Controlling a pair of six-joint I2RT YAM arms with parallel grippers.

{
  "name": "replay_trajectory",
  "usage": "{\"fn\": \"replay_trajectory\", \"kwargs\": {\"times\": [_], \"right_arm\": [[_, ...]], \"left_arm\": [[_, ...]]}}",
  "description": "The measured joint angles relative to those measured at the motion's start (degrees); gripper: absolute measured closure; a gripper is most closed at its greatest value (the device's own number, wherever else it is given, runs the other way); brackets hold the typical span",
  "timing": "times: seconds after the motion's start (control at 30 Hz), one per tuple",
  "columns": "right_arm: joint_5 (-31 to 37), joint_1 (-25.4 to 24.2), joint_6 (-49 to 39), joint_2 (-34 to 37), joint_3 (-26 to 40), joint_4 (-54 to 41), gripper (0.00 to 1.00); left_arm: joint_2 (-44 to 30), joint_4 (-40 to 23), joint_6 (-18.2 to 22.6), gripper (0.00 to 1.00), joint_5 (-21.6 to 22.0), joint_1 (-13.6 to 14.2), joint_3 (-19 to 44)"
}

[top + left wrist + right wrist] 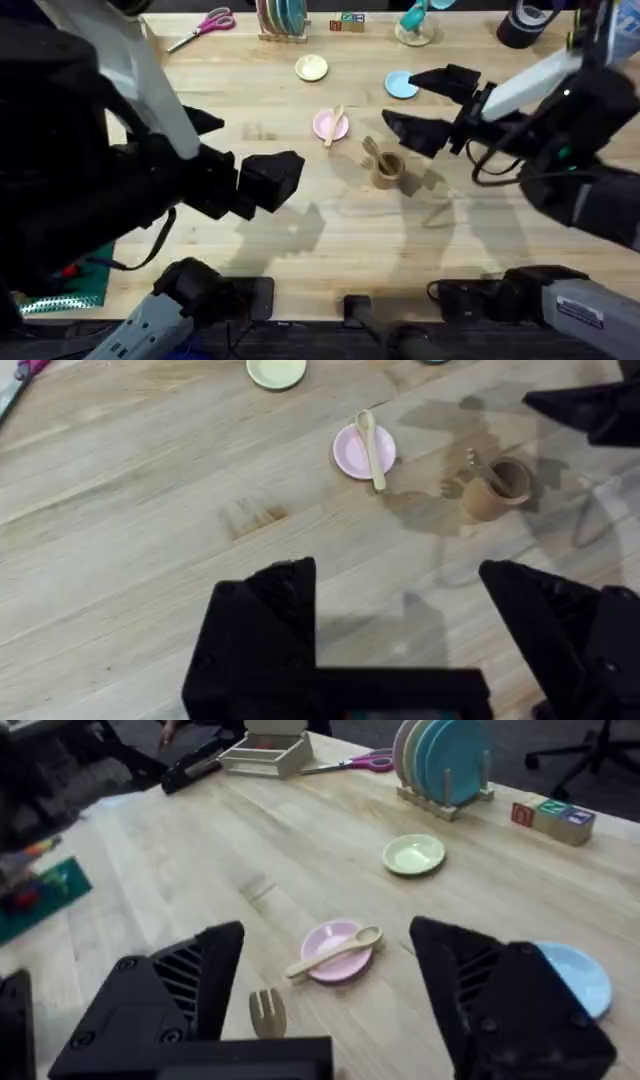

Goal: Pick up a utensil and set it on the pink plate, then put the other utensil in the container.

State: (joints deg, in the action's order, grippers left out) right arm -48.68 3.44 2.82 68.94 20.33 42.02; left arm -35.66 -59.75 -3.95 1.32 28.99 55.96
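Two wooden utensils: one spoon (334, 125) and one fork (372, 150). One wooden cup (389, 169).

Three small plates lie flat on the table (300, 230): one pink plate (329, 127), one cream-yellow plate (312, 68) and one light blue plate (400, 85).

One wooden plate rack (445, 790) with several plates standing in it; the exact number is hard to tell. One pair of pink-handled scissors (203, 28). One row of three toy blocks (551, 817). One roll of black tape (525, 25). Two robot arms, each with one tool: left (272, 180), right (425, 105).
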Motion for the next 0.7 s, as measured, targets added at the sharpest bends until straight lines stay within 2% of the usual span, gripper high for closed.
{"fn": "replay_trajectory", "kwargs": {"times": [0.13,0.27,0.43,0.7], "right_arm": [[4.9,0.0,0.2,-5.7,5.8,-15.8,0.004],[15.1,0.6,0.2,-12.5,11.8,-33.5,0.004],[25.7,1.4,0.2,-19.7,18.3,-50.9,0.004],[32.1,2.0,0.1,-27.9,26.4,-71.3,0.004]], "left_arm": [[0.0,0.0,0.0,0.006,0.0,0.0,0.0],[0.0,0.0,0.0,0.006,0.0,0.0,0.0],[0.0,0.0,0.0,0.006,0.0,0.0,0.0],[0.0,0.0,0.0,0.006,0.0,0.0,0.0]]}}
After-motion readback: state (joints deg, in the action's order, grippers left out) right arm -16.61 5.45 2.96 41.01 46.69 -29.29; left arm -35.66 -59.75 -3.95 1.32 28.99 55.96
